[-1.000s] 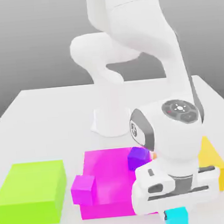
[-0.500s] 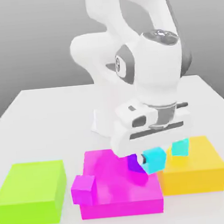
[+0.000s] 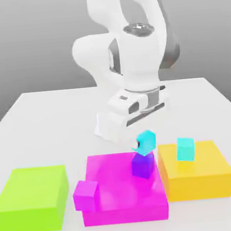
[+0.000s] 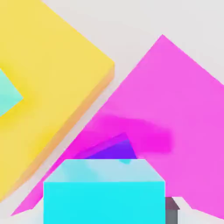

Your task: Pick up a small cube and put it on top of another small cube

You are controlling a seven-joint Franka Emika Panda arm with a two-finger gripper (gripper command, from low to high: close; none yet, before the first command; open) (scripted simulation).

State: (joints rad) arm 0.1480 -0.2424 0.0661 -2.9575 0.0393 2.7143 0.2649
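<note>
Green block (image 3: 32, 198), magenta block (image 3: 120, 198), yellow block (image 3: 199, 176) on table (image 3: 44, 119).

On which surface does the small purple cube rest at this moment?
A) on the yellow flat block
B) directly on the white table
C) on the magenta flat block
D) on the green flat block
C: in the exterior view the purple cube sits on the magenta flat block, near its edge toward the yellow block, with the held cyan cube just above it.

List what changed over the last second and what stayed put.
The end effector carried the cyan cube up from the table's near edge, toward the exterior view's left, to just above the purple cube on the magenta block. Unmoved: purple cube, small magenta cube, second cyan cube on the yellow block, green block.
</note>
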